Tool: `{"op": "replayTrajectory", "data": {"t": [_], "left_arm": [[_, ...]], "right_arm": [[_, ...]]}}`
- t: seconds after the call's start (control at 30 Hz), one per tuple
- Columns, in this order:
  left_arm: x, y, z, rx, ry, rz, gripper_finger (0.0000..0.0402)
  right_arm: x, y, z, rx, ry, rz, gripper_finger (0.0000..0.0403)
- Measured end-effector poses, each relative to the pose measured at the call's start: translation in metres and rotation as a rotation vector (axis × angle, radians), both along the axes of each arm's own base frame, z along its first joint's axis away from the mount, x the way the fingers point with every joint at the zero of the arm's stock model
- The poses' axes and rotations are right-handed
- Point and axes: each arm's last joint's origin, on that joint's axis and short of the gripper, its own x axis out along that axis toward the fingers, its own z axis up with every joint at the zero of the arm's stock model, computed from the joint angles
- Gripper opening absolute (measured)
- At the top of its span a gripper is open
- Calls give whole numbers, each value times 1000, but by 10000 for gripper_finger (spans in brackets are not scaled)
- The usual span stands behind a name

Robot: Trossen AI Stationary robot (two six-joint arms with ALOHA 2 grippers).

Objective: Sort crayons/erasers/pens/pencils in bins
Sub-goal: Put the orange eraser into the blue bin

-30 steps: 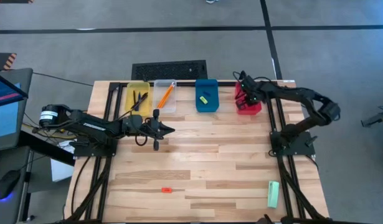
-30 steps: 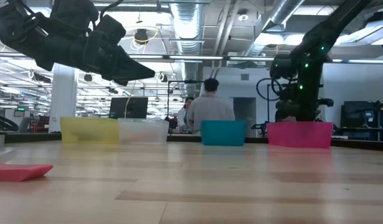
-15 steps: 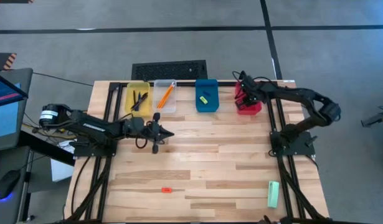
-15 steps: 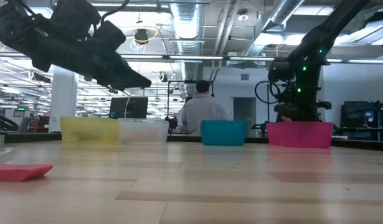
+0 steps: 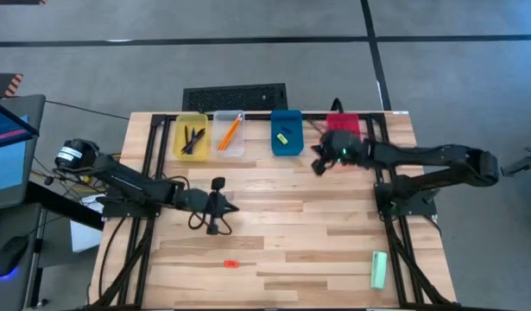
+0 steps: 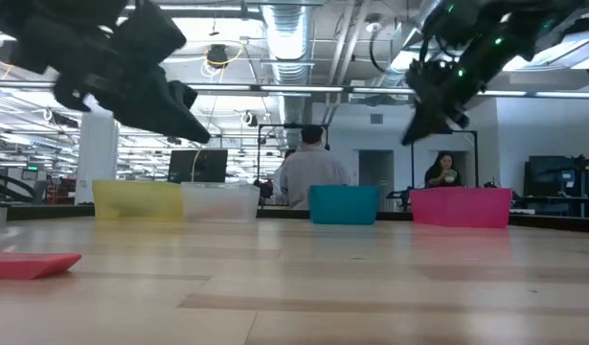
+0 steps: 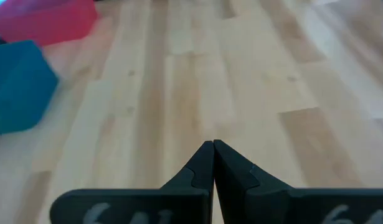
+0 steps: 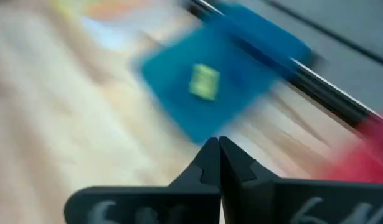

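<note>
Pale wooden desk [image 5: 282, 225] planks are lying bare mid-frame; right tool [image 5: 317, 166], pressed together, has left the red bin [image 5: 343, 123]; left tool [image 5: 215, 226] is staying pressed together.

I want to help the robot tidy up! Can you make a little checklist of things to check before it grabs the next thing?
1. Right end effector empty and shut, above the table near the blue plastic bin: ok.
2. Left end effector empty and shut, over bare wood: ok.
3. Small red-orange eraser block lying loose near the table's front edge, nothing on it: ok to pick, but not yet sorted.
4. Blue bin already holds a small yellow eraser, so it suits the loose one: ok.
5. Pale green bar near the front right corner, well apart from the eraser: ok.
6. What is inside the red plastic bin: cannot tell.
</note>
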Motion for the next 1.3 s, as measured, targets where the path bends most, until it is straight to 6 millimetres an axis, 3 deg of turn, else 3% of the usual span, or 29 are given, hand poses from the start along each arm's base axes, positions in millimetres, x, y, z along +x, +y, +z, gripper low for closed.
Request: {"op": "replayTrajectory", "data": {"t": [0.23, 0.5, 0.63, 0.83, 1.0, 1.13, 1.3], "left_arm": [[-8, -29, 1, -39, 23, -26, 0], [-27, -63, -1, -23, 13, -38, 0], [-35, -77, -3, -89, 28, -72, 1], [-41, -104, -16, -156, 114, -63, 40], [-32, -136, -25, -135, 183, -41, 96], [-23, -158, -35, -127, 220, -19, 141], [-15, -171, -50, -106, 262, 38, 192]], "right_arm": [[33, 67, -9, -79, -262, 297, 10], [67, 142, -32, -142, -240, 476, 4], [83, 168, -44, -150, -193, 496, 4], [106, 192, -56, -150, -158, 545, 3], [118, 200, -59, -150, -151, 556, 4], [119, 205, -57, -147, -162, 566, 6], [116, 215, -57, -143, -165, 592, 3]]}}
